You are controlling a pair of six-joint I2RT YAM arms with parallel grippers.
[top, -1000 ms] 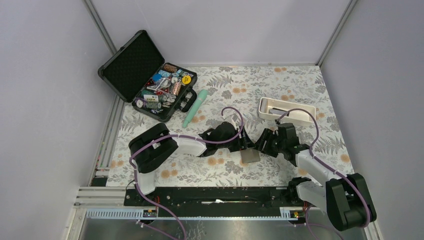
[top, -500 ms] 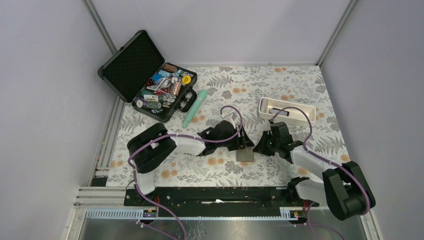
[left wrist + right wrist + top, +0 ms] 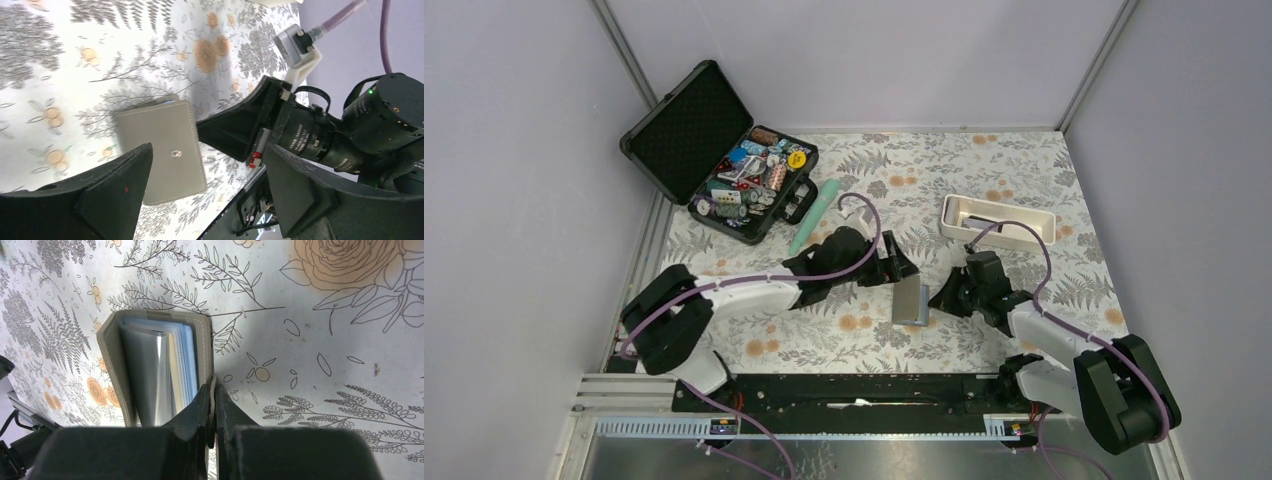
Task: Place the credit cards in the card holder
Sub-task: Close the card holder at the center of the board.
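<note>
- Top external view: the table, under a floral cloth, has open room along its right edge and in the far middle. That is where I would swing an arm.
- The black hard case stands open at the far left corner and blocks that side. A mint-green tube lies just beside it.
- The white tray sits toward the right edge, behind the right arm's elbow cable, so I would keep lifts low there.
- The card holder is near the near edge, about midway between the left and right edges, and between the two grippers. I judge it light and soft-covered, so it will likely flop or slide on the cloth. The stitched cover edge looks like the best place to hold it.
- The left gripper hangs over the holder with its fingers spread wide, holding nothing.
- The right gripper has its fingers pressed together on the holder's cover edge, pinching that flap.
- The clear sleeves fan out inside and look slippery and flimsy. I cannot tell whether the blue-edged leaves behind them are the credit cards.
</note>
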